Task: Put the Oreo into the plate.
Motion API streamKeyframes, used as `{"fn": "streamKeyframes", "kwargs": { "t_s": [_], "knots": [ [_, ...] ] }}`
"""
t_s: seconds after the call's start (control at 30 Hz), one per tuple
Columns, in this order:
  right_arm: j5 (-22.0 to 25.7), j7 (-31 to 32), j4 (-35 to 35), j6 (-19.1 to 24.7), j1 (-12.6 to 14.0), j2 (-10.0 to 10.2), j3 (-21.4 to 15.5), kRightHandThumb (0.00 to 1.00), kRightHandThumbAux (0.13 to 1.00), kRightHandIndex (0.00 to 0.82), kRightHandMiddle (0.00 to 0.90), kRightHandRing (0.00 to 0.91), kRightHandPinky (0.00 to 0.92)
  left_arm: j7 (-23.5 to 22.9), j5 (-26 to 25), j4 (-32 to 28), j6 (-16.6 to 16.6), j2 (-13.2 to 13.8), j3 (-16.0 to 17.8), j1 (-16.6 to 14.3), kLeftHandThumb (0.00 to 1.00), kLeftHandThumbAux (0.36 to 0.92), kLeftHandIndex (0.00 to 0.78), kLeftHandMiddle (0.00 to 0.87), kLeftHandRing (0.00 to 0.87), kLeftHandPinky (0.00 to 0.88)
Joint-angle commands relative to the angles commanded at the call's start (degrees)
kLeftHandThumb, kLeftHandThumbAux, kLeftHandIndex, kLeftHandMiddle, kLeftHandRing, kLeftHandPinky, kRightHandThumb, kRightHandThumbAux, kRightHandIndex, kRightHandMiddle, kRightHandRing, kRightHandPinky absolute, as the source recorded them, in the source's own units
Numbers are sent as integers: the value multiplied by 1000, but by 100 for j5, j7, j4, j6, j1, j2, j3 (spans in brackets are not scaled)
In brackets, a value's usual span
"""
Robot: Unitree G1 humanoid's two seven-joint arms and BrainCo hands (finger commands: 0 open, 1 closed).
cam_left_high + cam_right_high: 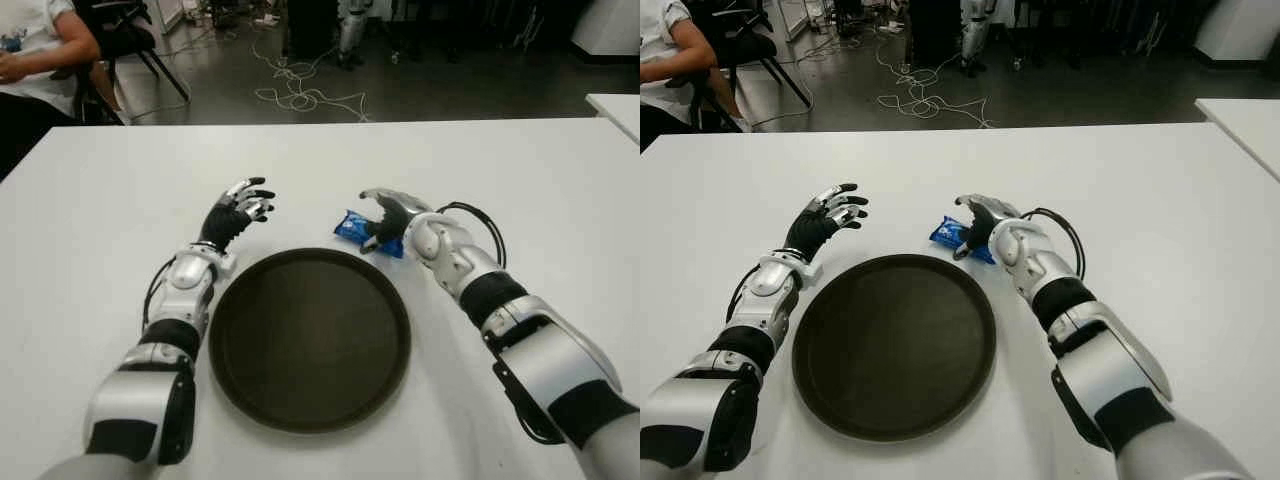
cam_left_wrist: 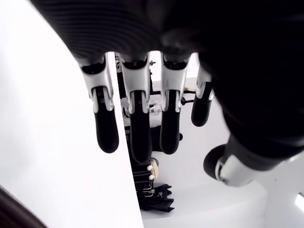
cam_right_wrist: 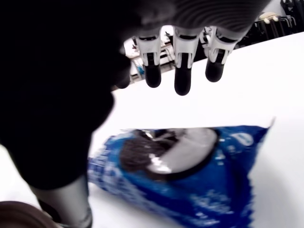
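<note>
The Oreo (image 1: 352, 227) is a small blue packet lying on the white table (image 1: 520, 180), just past the far right rim of the round dark plate (image 1: 310, 340). My right hand (image 1: 386, 214) hovers over the packet's right end with its fingers (image 3: 183, 76) stretched out above the wrapper (image 3: 190, 175) and its thumb beside it, not closed on it. Off the plate's far left rim is my left hand (image 1: 244, 204), with its fingers (image 2: 137, 128) spread and nothing in them. Nothing lies in the plate.
A seated person (image 1: 35, 45) and a chair are beyond the table's far left corner. Cables (image 1: 300, 90) trail over the floor behind the table. A second white table (image 1: 620, 110) shows at the far right.
</note>
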Motion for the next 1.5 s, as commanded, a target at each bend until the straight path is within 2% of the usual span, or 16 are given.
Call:
{"fn": "streamKeyframes", "kwargs": {
  "t_s": [0.47,0.83,1.2,1.33,1.5],
  "knots": [
    [57,343,217,72,-132,17,17,0,829,83,121,107,67,-47,-59,-1,-125,-41,36,8,56,652,210,319,324,328],
    [122,388,380,108,-165,73,-57,0,839,83,126,107,65,-61,-85,17,-146,-53,67,0,77,654,210,323,329,338],
    [125,354,458,126,-170,107,-66,0,842,84,120,104,65,26,18,4,-106,-17,8,8,70,631,198,313,318,333],
    [117,315,512,103,-142,129,-57,0,843,88,123,109,68,51,43,-9,-83,-12,-11,11,63,642,198,312,315,326],
    [46,104,669,-58,20,226,33,0,842,99,137,123,77,70,43,-13,-68,-18,-14,7,61,645,197,312,316,329]
  ]
}}
